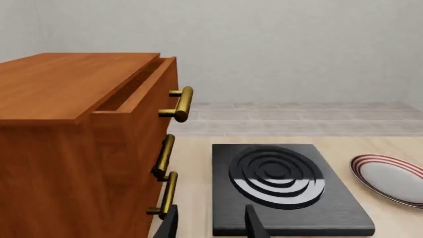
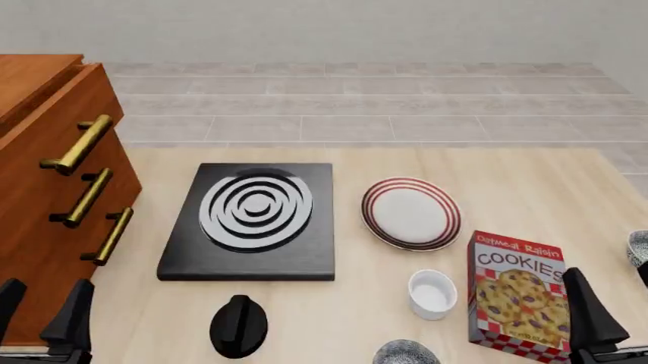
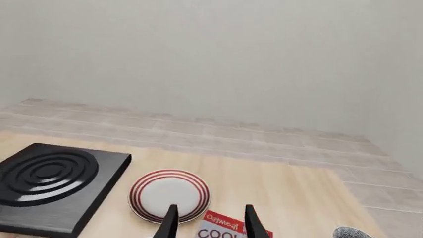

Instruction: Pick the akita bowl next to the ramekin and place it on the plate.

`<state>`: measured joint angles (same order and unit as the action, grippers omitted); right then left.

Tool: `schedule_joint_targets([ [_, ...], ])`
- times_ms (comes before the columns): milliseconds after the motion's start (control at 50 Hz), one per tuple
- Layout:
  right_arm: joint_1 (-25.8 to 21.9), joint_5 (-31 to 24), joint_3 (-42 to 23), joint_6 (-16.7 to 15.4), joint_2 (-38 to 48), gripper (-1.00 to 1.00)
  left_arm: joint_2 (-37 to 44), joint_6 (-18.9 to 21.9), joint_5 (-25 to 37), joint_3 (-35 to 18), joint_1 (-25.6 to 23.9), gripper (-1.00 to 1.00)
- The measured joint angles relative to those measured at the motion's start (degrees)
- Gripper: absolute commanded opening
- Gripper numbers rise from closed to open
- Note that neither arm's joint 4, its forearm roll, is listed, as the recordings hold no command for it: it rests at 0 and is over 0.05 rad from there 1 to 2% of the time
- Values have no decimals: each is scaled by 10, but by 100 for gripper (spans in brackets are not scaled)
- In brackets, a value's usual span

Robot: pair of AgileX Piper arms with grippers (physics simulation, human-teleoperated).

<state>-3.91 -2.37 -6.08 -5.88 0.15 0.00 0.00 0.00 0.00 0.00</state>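
The akita bowl (image 2: 404,353), speckled black and white, sits at the near edge of the front view, just in front of the white ramekin (image 2: 432,293). The red-ringed plate (image 2: 410,214) lies farther back, mid-table, and also shows as the plate (image 3: 169,195) and the plate (image 1: 391,179). My left gripper (image 2: 41,317) hangs open at the near left, beside the cabinet, holding nothing; the left gripper (image 1: 211,225) points over the burner. Open and empty too, my right gripper (image 2: 615,318) is at the near right, with only one finger fully visible there. In its wrist view the right gripper (image 3: 210,224) faces the plate.
A wooden drawer cabinet (image 2: 45,197) with brass handles stands at the left. A black burner (image 2: 255,220) lies left of the plate. A cookies box (image 2: 517,297) stands right of the ramekin. A second speckled bowl (image 2: 638,249) is at the right edge. A black knob-like object (image 2: 239,326) sits near front.
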Motion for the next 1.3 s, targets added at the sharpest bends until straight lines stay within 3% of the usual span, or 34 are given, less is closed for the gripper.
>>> schedule_joint_targets([
  [300,-53,-76,-104,-50,6,100,0,0,0,0,0,100],
  [600,-94,-151,-198,-81,87,100,0,0,0,0,0,100],
  [1020,-160,-268,-297,-87,179,100,0,0,0,0,0,100],
  [1300,-191,-324,-323,-59,203,100,0,0,0,0,0,100],
])
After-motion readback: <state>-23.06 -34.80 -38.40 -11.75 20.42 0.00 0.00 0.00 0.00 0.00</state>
